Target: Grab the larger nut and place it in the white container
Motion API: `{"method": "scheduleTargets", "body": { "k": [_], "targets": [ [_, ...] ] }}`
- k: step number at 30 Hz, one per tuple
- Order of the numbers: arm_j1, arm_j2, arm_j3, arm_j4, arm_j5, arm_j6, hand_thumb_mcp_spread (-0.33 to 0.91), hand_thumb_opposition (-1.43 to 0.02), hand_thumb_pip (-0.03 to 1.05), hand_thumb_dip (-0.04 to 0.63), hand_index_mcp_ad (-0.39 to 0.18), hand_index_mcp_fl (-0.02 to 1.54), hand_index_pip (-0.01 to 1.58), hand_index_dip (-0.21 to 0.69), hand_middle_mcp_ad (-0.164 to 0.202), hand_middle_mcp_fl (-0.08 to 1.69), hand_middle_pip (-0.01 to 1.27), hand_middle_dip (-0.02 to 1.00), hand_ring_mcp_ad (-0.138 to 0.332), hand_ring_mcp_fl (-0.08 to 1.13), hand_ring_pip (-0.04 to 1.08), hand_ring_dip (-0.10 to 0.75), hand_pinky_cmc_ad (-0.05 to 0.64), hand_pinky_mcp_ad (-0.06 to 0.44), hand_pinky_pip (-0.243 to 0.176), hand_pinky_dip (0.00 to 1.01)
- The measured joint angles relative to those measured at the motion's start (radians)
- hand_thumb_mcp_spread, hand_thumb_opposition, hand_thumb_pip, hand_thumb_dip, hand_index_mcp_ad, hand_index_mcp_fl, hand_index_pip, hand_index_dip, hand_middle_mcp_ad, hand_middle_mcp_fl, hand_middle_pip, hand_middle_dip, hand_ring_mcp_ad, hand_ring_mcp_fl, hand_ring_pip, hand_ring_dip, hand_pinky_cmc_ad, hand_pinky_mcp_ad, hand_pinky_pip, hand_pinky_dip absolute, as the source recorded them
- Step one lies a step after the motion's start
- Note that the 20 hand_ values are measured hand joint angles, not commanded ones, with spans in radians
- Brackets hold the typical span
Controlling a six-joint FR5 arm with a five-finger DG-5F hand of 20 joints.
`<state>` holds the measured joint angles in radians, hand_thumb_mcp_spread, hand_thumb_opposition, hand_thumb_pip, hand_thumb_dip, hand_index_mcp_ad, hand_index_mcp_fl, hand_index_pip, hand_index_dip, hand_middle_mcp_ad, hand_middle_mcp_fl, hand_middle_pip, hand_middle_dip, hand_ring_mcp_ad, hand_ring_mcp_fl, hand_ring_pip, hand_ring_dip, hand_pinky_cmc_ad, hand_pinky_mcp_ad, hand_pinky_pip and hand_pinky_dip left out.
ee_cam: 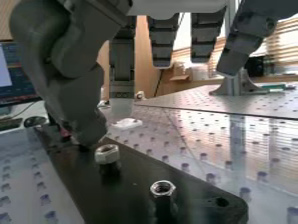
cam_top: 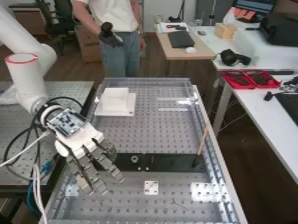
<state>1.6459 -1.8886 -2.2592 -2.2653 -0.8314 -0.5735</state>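
White arm, dark grey hand [cam_top: 97,165]

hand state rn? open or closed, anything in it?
Hand: open, fingers fairly straight, holding nothing; both nuts are on the black plate.

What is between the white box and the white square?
In the high view, a long black board lies between the white box and the white square.

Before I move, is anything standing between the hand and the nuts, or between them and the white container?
Nothing visible stands between the hand and the nuts, nor between the nuts and the white container. The wooden stick is off to one side, at the other end of the black plate.
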Motion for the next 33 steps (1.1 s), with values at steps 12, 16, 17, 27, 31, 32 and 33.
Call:
{"method": "scheduleTargets", "body": {
  "k": [12,16,17,27,31,32,33],
  "targets": [
    [-0.01,-0.016,0.006,-0.015,-0.032,-0.033,0.33,-0.88,0.72,0.241,-0.14,0.03,1.54,0.281,0.073,0.01,0.14,0.17,0.195,0.02,0.09,0.056,0.34,0.264,-0.089,0.38],
    [-0.016,-0.016,0.01,-0.027,-0.046,-0.039,0.32,-0.88,0.74,0.269,-0.14,0.03,1.54,0.278,0.073,0.01,0.14,0.17,0.192,0.02,0.09,0.056,0.342,0.265,-0.089,0.38],
    [-0.017,-0.017,0.011,-0.031,-0.049,-0.039,0.33,-0.9,0.76,0.269,-0.14,0.03,1.54,0.274,0.073,0.01,0.14,0.17,0.195,0.02,0.09,0.056,0.34,0.265,-0.089,0.38],
    [-0.017,-0.016,0.01,-0.028,-0.072,-0.067,0.33,-0.91,0.78,0.295,-0.14,0.03,1.54,0.274,0.073,0.01,0.14,0.17,0.192,0.02,0.08,0.056,0.342,0.265,-0.091,0.38],
    [-0.015,-0.014,0.008,-0.022,-0.079,-0.078,0.33,-0.91,0.78,0.298,-0.14,0.02,1.53,0.274,0.075,0.01,0.14,0.17,0.197,0.01,0.08,0.056,0.342,0.265,-0.091,0.38],
    [-0.014,-0.014,0.007,-0.02,-0.079,-0.081,0.33,-0.91,0.78,0.298,-0.14,0.02,1.53,0.274,0.075,0.01,0.14,0.17,0.197,0.02,0.08,0.056,0.342,0.265,-0.091,0.38],
    [-0.013,-0.014,0.006,-0.019,-0.079,-0.083,0.33,-0.91,0.77,0.295,-0.14,0.02,1.53,0.274,0.075,0.01,0.13,0.17,0.197,0.02,0.08,0.056,0.342,0.265,-0.091,0.38]
  ]
}}
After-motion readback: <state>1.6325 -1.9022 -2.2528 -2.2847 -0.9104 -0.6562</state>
